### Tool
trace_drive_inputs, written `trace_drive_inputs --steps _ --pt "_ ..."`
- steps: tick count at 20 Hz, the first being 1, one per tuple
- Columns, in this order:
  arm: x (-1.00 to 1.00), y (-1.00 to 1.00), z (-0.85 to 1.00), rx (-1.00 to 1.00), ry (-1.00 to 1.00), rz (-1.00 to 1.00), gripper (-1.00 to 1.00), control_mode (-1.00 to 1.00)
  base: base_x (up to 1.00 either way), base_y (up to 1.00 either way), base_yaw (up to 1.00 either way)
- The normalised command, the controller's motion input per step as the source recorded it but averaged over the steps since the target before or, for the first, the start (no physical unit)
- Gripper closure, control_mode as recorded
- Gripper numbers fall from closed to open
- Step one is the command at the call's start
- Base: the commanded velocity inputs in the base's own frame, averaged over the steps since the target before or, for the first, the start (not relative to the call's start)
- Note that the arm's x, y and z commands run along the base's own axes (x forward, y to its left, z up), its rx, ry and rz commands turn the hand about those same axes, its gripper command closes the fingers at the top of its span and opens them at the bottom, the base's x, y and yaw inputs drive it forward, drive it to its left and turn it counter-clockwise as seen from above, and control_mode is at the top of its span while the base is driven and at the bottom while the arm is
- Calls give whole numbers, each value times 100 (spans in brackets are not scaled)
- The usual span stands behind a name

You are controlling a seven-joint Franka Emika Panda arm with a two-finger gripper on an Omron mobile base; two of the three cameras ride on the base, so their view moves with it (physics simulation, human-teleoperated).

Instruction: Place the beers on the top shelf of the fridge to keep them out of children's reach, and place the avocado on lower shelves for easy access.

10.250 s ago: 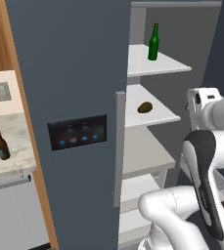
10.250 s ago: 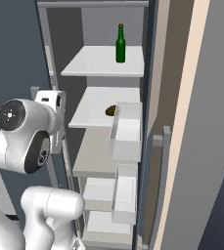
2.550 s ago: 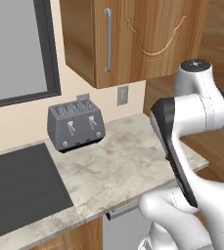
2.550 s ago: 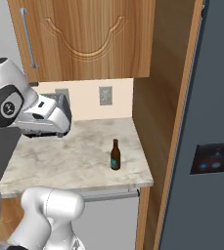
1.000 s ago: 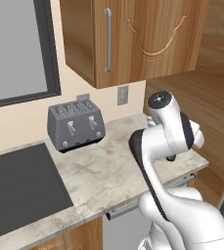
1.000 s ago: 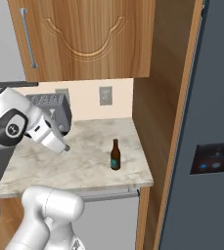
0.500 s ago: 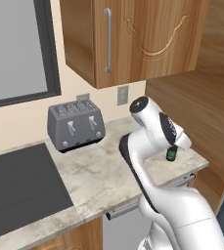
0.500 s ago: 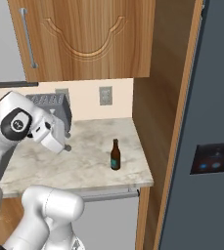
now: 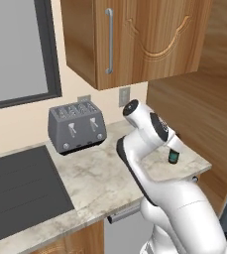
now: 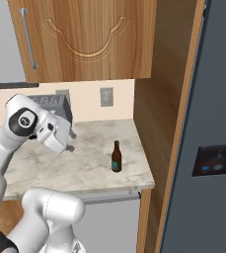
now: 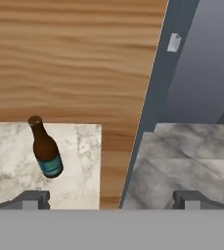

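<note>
The brown beer bottle (image 10: pixel 116 156) with a blue-teal label stands upright on the marble counter (image 10: pixel 92 165) near its right end. In the left base view the bottle (image 9: pixel 173 158) peeks out from behind my arm. My gripper (image 10: pixel 70 144) hovers over the counter to the bottle's left, apart from it. In the hand view my gripper (image 11: pixel 111 200) is open and holds nothing, and the bottle (image 11: pixel 46 149) stands ahead, left of centre. The fridge (image 10: pixel 218 123) shows its closed dark door at the right. The green bottle, the avocado and the shelves are out of view.
A grey toaster (image 9: pixel 78 126) sits at the back of the counter, a black cooktop (image 9: pixel 21 188) to its left. A wooden wall cabinet (image 9: pixel 135 34) hangs overhead. A tall wooden side panel (image 10: pixel 159 99) stands between the counter's end and the fridge.
The base has gone from the open fridge to the counter. Within the last second my arm has shifted only slightly, keeping the open hand over the counter near the brown bottle.
</note>
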Motion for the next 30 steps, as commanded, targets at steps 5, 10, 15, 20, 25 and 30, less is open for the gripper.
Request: trace_drive_inputs --steps 5,10,15,20,25,30 --pt "27 -10 -30 -10 0 -5 -100 -100 0 0 0" --pt "25 -15 -39 -11 0 -4 -100 -100 0 0 0" --pt "19 -16 -43 -10 0 -4 -100 -100 0 0 0" --pt "21 -17 -39 -9 0 -5 -100 -100 0 0 0" --pt "32 -23 -27 -7 0 -8 -100 -100 0 0 0" --pt "37 -20 -12 -2 0 -7 -100 -100 0 0 0"
